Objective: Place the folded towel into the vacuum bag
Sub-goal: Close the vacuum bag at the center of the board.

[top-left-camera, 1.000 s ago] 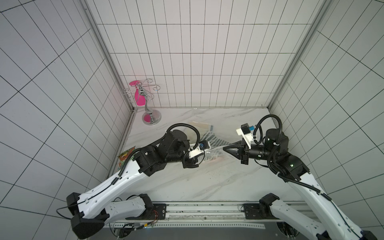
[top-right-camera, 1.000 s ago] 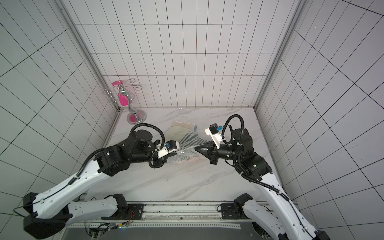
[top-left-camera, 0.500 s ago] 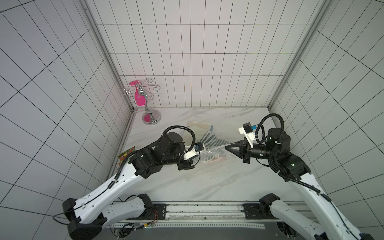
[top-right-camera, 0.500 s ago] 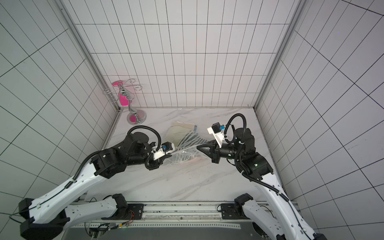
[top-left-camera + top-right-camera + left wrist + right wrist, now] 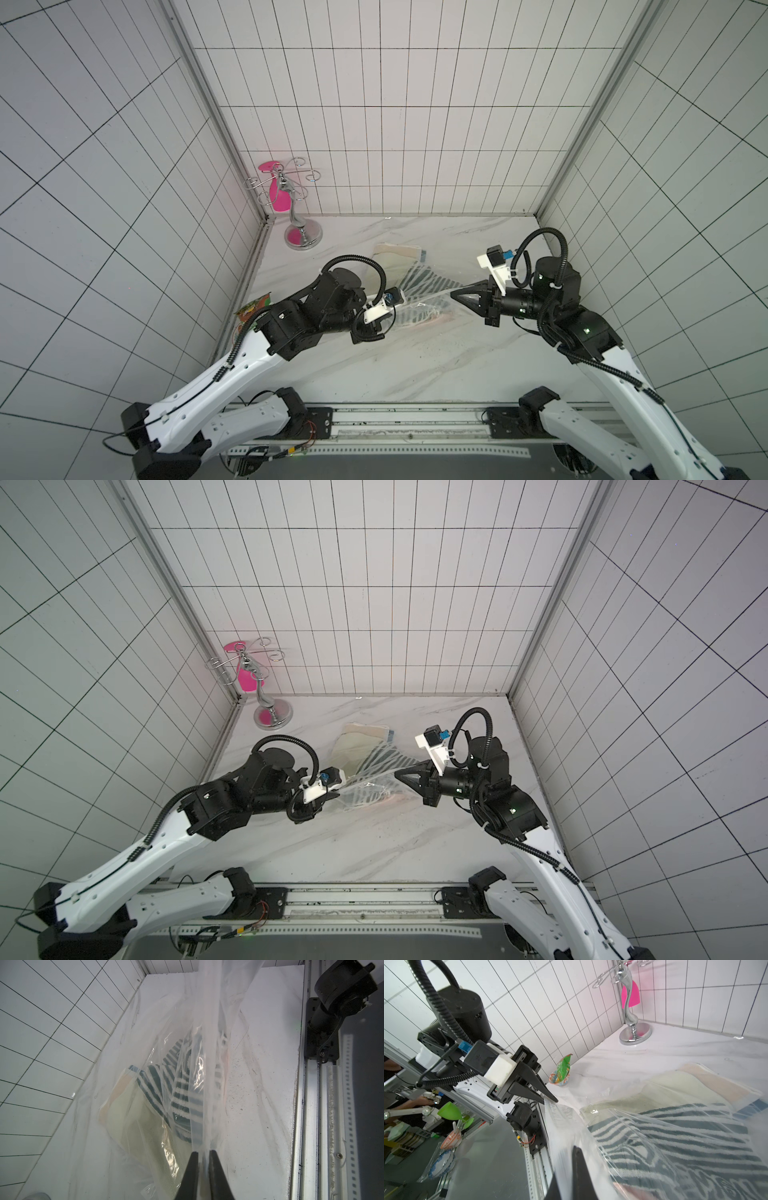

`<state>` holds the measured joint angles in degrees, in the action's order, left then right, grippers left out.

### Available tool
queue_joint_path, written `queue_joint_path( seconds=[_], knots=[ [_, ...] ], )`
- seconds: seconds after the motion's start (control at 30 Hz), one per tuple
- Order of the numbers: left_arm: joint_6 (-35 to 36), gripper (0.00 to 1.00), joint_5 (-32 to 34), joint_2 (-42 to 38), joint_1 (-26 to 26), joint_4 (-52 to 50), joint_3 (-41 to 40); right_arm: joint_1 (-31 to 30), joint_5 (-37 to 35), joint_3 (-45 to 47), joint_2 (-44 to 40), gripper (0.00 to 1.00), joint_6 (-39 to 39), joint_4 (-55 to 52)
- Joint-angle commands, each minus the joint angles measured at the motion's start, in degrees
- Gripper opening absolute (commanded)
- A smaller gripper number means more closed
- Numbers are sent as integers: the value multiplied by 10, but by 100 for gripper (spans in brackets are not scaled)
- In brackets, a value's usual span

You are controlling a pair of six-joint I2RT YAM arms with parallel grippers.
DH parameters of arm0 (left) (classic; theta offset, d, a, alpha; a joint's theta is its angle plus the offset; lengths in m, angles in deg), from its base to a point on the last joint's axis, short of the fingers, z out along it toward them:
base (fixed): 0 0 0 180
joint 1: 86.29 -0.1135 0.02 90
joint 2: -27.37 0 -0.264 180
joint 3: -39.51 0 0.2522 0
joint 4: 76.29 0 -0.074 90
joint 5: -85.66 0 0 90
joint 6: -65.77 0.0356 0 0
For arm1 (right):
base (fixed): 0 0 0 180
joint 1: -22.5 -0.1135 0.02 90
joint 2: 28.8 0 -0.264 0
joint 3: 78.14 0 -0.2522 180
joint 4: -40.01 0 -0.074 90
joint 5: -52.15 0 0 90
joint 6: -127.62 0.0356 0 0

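Marbled tabletop, crinkly vacuum bag (striped towel inside) pinched by left pincer and right pincer

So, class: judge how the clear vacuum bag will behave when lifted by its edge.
Probably floppy: the vacuum bag creases and sags between the left gripper and right gripper. Its glossy film looks slippery, so a pinch might slide. The striped towel inside likely drags the middle down.
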<state>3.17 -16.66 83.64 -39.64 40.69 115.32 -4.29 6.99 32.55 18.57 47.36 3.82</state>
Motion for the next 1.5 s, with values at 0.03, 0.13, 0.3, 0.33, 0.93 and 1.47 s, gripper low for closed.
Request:
queue_joint_path(
  seconds=[0.03,0.13,0.3,0.33,0.93,1.47],
  knots=[
    [-5,0,-39,-26,-12,0,-48,-74,-127,-12,-1,7,-86,-78],
    [10,0,-25,-29,-12,12,-49,-103,-153,-21,22,18,-99,-124],
    [8,0,-28,-16,-12,1,-21,-125,-155,-41,30,44,-106,-158],
    [6,0,-34,-15,-13,3,-20,-129,-157,-60,36,47,-105,-172],
    [15,0,-124,-10,-35,67,-1,-252,-217,-252,223,56,-136,-217],
    [22,0,-177,18,-51,73,13,-253,-237,-170,227,55,-152,-205]
  ],
)
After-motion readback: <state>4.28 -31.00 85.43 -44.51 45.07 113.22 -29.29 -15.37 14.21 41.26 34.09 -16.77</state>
